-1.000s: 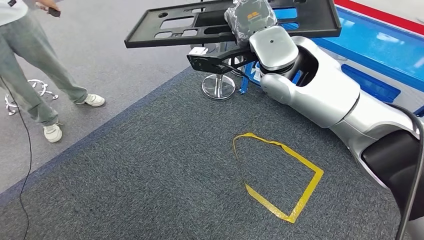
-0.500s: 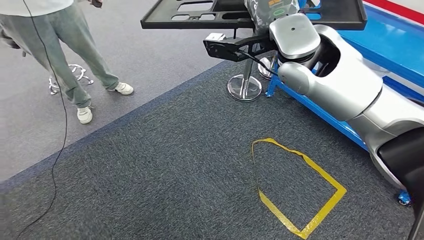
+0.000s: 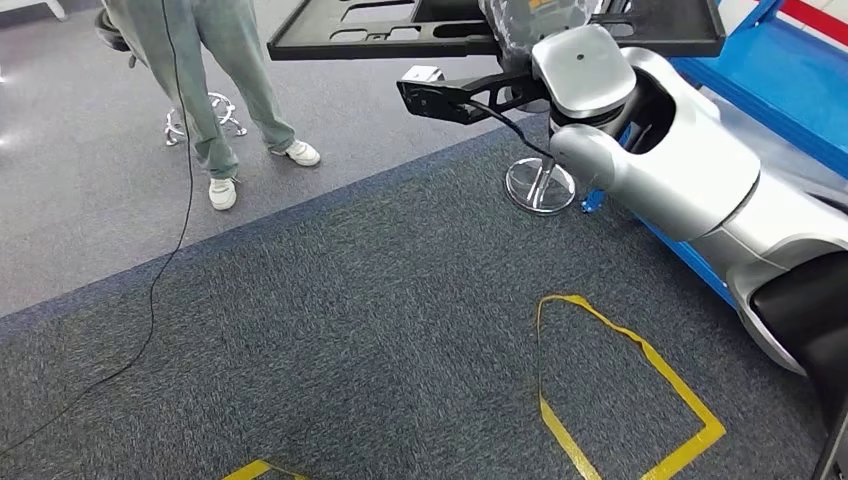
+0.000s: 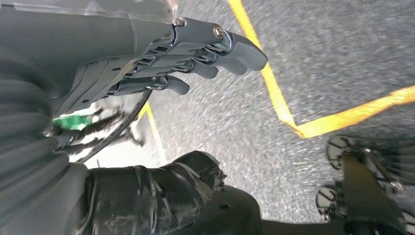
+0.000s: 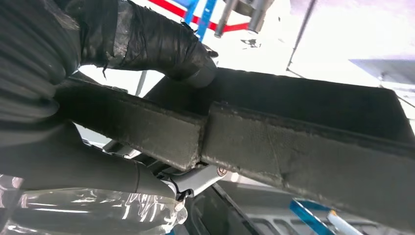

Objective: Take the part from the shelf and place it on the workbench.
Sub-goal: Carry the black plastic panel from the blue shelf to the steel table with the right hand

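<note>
1. Right hand (image 3: 520,25), wrapped in clear plastic, grips the flat black cut-out panel part (image 3: 400,25); thumb (image 5: 166,46) clamps its edge, and it is carried level at chest height.
2. Left hand (image 4: 195,54) hangs over grey carpet (image 3: 350,330), fingers loosely extended, holding nothing.
3. Yellow floor tape (image 3: 640,370), a blue bench frame (image 3: 790,110) and a person's legs (image 3: 215,80) lie nearby.
4. Judgement: keep the panel level, turn slowly, clear the person.

Part (image 3: 400,25): flat black panel with cut-outs
Pose: roughly level, raised above the floor
Grip: held along one edge
</note>
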`<action>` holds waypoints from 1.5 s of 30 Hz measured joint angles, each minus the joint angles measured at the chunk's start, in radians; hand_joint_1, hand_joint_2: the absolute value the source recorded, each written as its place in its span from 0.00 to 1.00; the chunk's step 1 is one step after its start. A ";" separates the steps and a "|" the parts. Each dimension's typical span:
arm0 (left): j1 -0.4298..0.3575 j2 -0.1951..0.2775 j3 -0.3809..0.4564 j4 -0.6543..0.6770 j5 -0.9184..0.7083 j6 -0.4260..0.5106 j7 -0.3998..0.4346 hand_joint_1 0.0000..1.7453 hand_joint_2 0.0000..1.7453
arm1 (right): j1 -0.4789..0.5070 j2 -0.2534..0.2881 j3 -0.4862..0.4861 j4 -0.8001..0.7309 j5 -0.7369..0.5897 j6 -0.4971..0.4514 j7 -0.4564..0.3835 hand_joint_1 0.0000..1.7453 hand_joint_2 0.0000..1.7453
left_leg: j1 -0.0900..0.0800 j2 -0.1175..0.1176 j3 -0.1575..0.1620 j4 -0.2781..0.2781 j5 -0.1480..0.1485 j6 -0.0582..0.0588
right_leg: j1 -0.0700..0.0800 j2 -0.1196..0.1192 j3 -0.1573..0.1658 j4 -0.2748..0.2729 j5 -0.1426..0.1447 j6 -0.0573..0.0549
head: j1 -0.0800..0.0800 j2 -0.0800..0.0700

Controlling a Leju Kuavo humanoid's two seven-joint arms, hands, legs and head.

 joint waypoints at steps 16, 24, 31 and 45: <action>0.002 -0.004 0.000 0.000 0.001 0.004 0.033 0.00 1.00 | 0.028 -0.003 0.006 0.000 -0.002 -0.006 -0.003 1.00 1.00 | 0.019 -0.059 -0.067 0.108 -0.049 -0.050 | -0.026 0.081 -0.010 -0.034 0.058 -0.009 | -0.006 0.000; -0.002 -0.007 0.000 0.000 0.001 0.003 0.034 0.00 1.00 | 0.016 0.010 0.010 0.003 0.004 0.001 -0.005 1.00 1.00 | -0.007 0.024 -0.037 0.082 -0.026 -0.021 | -0.005 -0.011 -0.001 -0.035 0.047 -0.020 | -0.010 0.000; 0.002 -0.004 0.000 0.000 0.002 0.000 0.027 0.00 1.00 | -0.004 0.017 0.010 0.009 0.003 0.015 -0.005 1.00 1.00 | -0.015 -0.002 0.019 -0.019 -0.004 0.011 | -0.009 0.008 -0.024 0.024 -0.002 0.001 | -0.008 0.000; 0.004 -0.008 0.001 0.002 0.018 0.001 0.027 0.00 1.00 | -0.067 0.004 0.013 -0.004 -0.012 0.042 0.002 1.00 1.00 | 0.022 -0.135 -0.025 0.051 -0.033 -0.037 | -0.043 0.117 -0.037 -0.002 0.049 0.020 | -0.009 0.000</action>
